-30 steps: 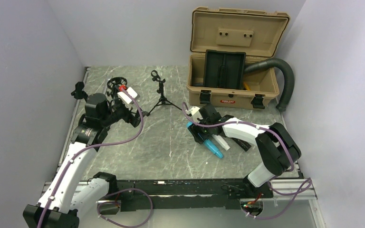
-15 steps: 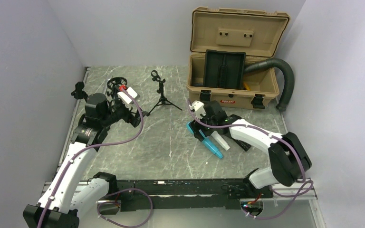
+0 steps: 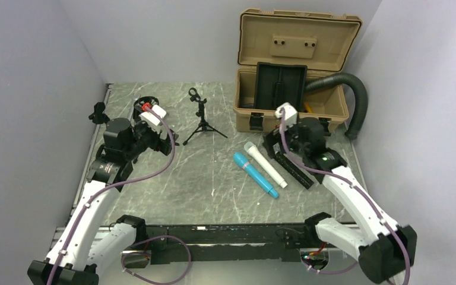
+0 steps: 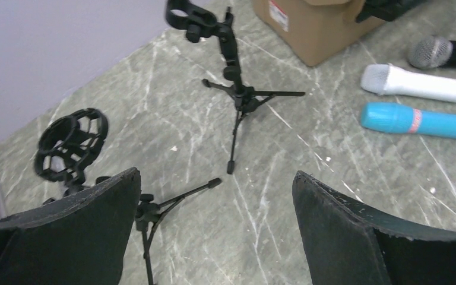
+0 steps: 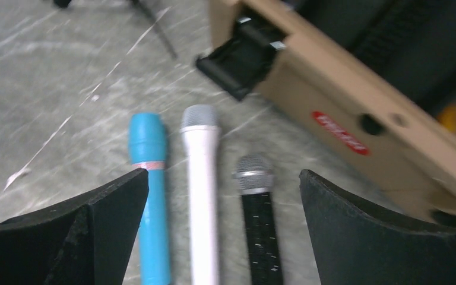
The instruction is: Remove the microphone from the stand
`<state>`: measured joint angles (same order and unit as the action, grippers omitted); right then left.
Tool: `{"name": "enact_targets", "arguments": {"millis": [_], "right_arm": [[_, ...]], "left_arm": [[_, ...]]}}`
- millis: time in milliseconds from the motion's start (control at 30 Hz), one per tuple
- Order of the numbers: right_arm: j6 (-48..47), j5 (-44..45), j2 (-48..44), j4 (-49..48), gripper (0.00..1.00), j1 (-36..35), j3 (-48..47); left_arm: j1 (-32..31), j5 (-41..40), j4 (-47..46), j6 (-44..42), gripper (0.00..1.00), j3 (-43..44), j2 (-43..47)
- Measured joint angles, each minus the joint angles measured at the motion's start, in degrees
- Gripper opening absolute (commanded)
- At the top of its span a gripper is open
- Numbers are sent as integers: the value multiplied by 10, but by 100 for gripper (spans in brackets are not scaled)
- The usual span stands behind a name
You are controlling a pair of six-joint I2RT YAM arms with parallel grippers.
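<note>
Right gripper point(image 5: 222, 175) hangs wide open and empty to the right of the blue microphone point(image 5: 150, 196). It lies flat on the table beside a white microphone point(image 5: 203, 196) and a black microphone point(image 5: 260, 219), their tails cut off in a blurred wrist view. Left gripper point(image 4: 215, 175) also gapes empty, near the stand point(image 4: 236, 89).

Table point(image 3: 214, 178) seen from high above its near edge, angled down; left wrist view low, aimed across the tripod stand point(image 4: 237, 95); right wrist view closer, tilted down; blue microphone point(image 5: 150, 196) and white microphone point(image 5: 203, 196) shared by all three
</note>
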<state>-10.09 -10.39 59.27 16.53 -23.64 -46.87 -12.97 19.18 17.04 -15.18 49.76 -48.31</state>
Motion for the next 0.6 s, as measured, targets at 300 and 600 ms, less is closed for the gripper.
{"name": "enact_targets", "arguments": {"millis": [300, 600], "right_arm": [[-9, 59, -144, -12, 100, 99, 16], [-15, 163, -231, 24, 100, 108, 28]], "left_arm": [[5, -123, 19, 50, 99, 15, 50], [6, -189, 39, 55, 99, -17, 195]]}}
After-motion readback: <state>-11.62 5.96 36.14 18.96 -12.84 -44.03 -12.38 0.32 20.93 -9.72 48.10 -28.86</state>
